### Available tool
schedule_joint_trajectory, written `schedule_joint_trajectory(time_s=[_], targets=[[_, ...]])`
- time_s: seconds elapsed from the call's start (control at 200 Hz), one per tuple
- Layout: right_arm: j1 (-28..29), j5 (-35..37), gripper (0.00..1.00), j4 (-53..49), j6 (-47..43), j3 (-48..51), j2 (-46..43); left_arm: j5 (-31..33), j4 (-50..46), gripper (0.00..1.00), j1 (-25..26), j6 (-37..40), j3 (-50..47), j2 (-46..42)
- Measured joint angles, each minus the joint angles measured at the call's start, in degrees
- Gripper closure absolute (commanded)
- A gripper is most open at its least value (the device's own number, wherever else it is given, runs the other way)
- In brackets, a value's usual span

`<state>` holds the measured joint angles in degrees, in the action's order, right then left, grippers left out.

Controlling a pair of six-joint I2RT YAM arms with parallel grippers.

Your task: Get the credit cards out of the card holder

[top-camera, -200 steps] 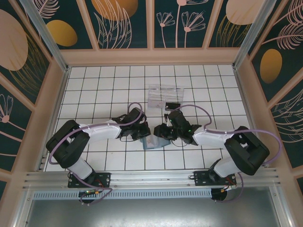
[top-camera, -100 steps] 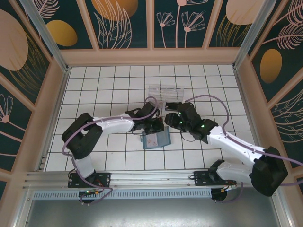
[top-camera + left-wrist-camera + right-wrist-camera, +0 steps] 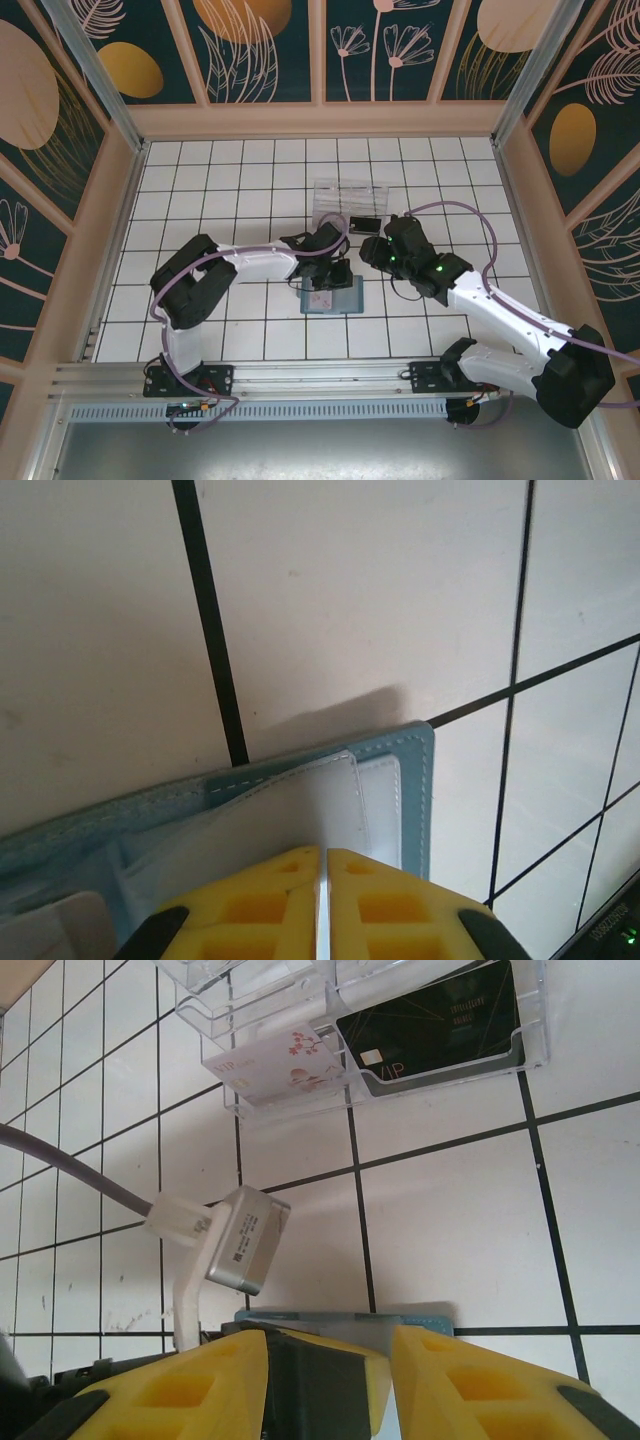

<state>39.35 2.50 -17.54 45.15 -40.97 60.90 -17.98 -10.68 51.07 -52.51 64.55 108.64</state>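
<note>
Card holder point(image 3: 300, 800) cut off by frame bottom, jaws covering pockets.

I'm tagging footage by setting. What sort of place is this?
Probably a staged robot test cell, not a home or shop: a white tiled floor boxed in by decorated panel walls, an aluminium rail carrying two arms, and a clear plastic tray.

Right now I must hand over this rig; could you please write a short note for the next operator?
Left end effector: shut, low over the open card holder on the table.
Right end effector: fingers apart, something dark between them; a grip cannot be confirmed. It hovers between the holder and the clear tray.
Done: a black card and a white flowered card lie in the tray.
Left: check the holder's pockets for remaining cards; the views do not settle this.
</note>
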Motion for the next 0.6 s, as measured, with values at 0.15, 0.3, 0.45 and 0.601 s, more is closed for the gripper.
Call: schedule_joint_trajectory(time_s=[0.15, 0.3, 0.45, 0.601], targets=[[0.0, -3.9, 0.61, 1.1, -0.2, 0.0, 0.2, 4.4, -2.5, 0.88, -0.2, 0.7, 0.4, -5.6], [0.5, -9.4, 0.62, 3.7, -0.3, 0.0, 3.0, 6.8, -2.4, 0.88, -1.2, 0.6, -1.9, -11.4], [3.3, -14.3, 0.67, 6.1, -0.3, -0.3, 8.9, 7.8, -1.7, 0.89, -3.3, -0.3, -9.3, -15.8], [6.1, -17.4, 0.72, 8.0, 0.2, -1.3, 15.6, 8.0, -1.7, 0.89, -4.7, -1.2, -15.4, -17.0]])
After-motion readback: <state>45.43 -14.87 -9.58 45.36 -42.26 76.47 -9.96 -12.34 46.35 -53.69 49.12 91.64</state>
